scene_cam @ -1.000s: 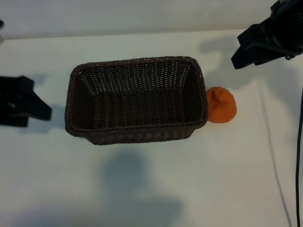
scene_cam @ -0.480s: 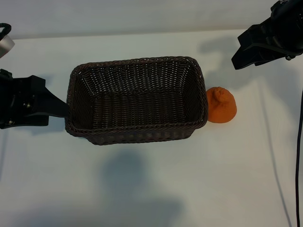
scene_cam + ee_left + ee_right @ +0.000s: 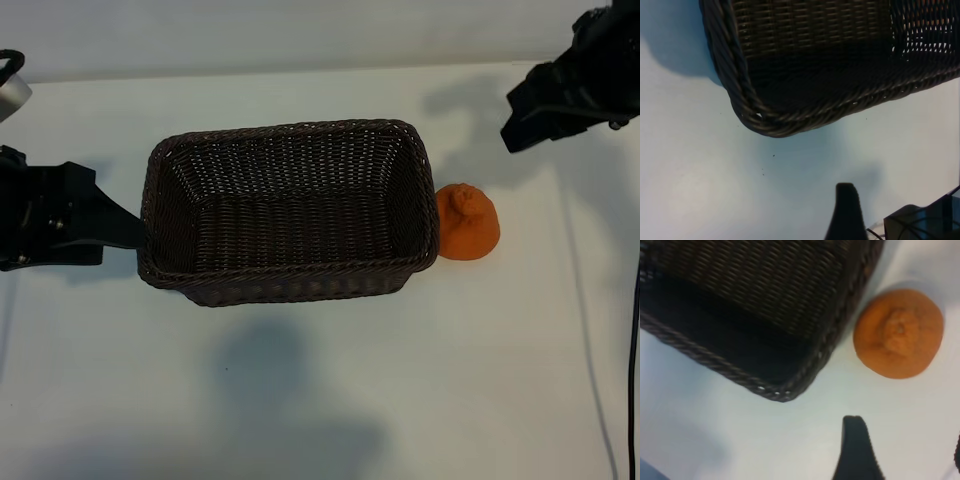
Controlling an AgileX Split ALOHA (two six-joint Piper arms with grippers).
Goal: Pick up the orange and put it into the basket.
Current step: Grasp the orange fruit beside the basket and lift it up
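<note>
The orange (image 3: 467, 222) sits on the white table, just off the right end of the dark brown wicker basket (image 3: 160, 180); nothing lies in the basket. My right gripper (image 3: 527, 112) hovers above and behind the orange, off to its right, open and holding nothing. In the right wrist view the orange (image 3: 899, 332) lies beside the basket's corner (image 3: 782, 390), ahead of one dark finger (image 3: 856, 450). My left gripper (image 3: 112, 222) is at the basket's left end, open and holding nothing. One of its fingers (image 3: 846, 212) shows short of the basket's rim (image 3: 775, 125).
A black cable (image 3: 632, 330) hangs down the right edge of the exterior view. The table's far edge (image 3: 300, 70) runs behind the basket. Bare white tabletop (image 3: 330, 400) stretches in front of the basket.
My left gripper has moved right, up to the basket's left end, and has stopped there. My right gripper has shifted slightly to the right. Orange and basket have not moved.
</note>
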